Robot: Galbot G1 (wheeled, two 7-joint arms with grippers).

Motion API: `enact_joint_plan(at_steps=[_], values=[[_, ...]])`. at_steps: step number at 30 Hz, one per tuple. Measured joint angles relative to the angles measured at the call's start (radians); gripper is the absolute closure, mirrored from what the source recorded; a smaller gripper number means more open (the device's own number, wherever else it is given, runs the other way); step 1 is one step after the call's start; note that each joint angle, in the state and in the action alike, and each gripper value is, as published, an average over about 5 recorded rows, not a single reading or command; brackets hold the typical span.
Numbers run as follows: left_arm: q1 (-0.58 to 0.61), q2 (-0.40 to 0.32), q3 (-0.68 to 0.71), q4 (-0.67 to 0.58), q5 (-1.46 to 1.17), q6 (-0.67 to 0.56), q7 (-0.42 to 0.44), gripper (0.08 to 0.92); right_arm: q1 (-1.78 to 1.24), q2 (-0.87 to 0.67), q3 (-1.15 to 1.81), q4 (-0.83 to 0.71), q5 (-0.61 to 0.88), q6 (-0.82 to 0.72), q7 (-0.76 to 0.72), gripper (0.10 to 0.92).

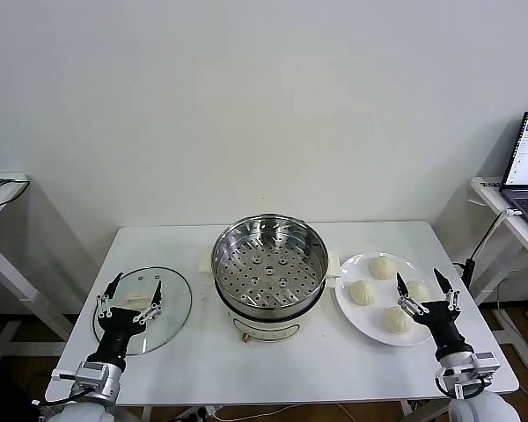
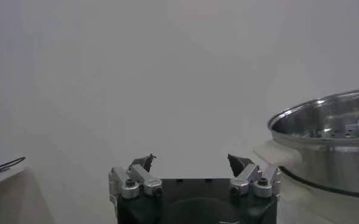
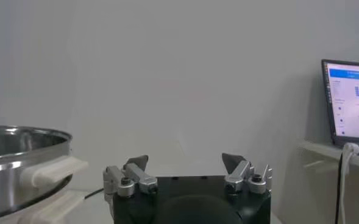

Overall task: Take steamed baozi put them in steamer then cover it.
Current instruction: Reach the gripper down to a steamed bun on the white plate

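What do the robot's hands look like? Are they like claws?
A bit! Both the left gripper and the right gripper have a black body, silver metal linkages with round bolts, and two pointed dark fingertips. Silver-grey wrist blocks sit behind them.

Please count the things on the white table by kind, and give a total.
Buns: 4
Plate: 1
Steamer: 1
Glass lid: 1
Total: 7
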Motion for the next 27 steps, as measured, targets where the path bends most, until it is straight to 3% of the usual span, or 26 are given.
enact_joint_plan(at_steps=[7,16,27], values=[[-0.001,0.007,-0.006,-0.002,0.004,-0.006,0.005,0.177,0.083,-0.078,-0.029,-0.057,-0.079,-0.040,-0.001,0.203],[-0.003,0.013,-0.015,-0.007,0.012,-0.012,0.013,0.177,0.321,-0.306,-0.199,-0.203,-0.269,-0.131,-0.064,0.203],[-0.002,0.007,-0.026,0.001,0.014,-0.014,0.014,0.177,0.813,-0.531,-0.669,-0.437,-0.431,-0.164,-0.400,0.203]])
